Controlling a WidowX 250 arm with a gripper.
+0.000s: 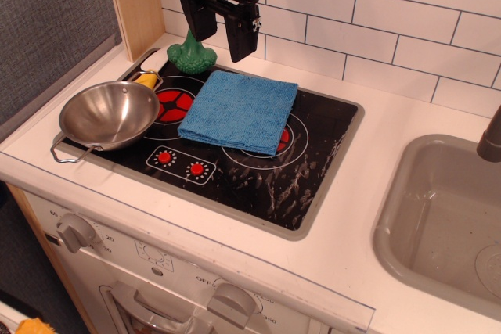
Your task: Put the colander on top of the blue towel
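Pincer hangs wide and empty above the blue towel; we see the colander just left of that towel, ungrasped, so the whole transfer remains.

Silver colander, bright blue towel, black stovetop (red burner rings), green toy, white wall tiles

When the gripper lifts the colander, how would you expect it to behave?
The colander looks like thin polished steel, so probably stiff, light and slippery on its smooth wall. Its rounded bowl may rock or tip if pushed. The wire handle seems the surest grip for the gripper, hanging open above.
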